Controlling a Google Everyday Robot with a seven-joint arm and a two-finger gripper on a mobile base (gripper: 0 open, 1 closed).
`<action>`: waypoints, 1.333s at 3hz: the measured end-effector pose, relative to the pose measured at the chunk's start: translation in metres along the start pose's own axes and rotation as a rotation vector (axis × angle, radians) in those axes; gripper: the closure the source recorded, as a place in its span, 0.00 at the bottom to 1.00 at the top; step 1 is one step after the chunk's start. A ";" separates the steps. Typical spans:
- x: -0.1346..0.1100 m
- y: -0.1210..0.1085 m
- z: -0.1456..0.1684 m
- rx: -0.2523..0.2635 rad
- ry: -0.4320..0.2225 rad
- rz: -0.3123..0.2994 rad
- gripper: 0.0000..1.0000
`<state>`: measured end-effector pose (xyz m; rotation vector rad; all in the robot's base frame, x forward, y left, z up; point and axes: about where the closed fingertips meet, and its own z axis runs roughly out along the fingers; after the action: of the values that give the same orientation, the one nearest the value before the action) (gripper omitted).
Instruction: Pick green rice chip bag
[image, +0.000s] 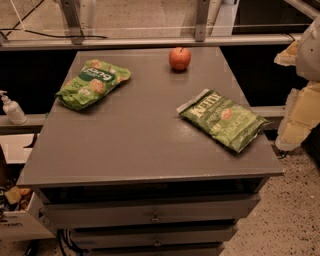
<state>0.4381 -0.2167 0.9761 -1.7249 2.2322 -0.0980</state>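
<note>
The green rice chip bag (93, 83) lies flat at the table's far left. It is bright light green with a dark green label, white lettering and round tan rice cakes. My gripper (295, 122) is a pale shape at the right edge of the camera view, off the table's right side. It is far from the rice chip bag, and nothing shows in it.
A darker olive-green Kettle bag (223, 119) lies at the table's right, near my gripper. A red apple (179, 58) sits at the back centre. The grey table (140, 145) has drawers below. A pump bottle (12, 109) stands on a ledge at left, and a rail runs behind.
</note>
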 end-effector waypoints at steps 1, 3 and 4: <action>0.000 0.000 0.000 0.000 0.000 0.000 0.00; -0.015 -0.013 0.020 0.002 -0.102 -0.003 0.00; -0.046 -0.024 0.049 -0.010 -0.233 -0.015 0.00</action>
<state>0.4853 -0.1725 0.9452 -1.6648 2.0542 0.1058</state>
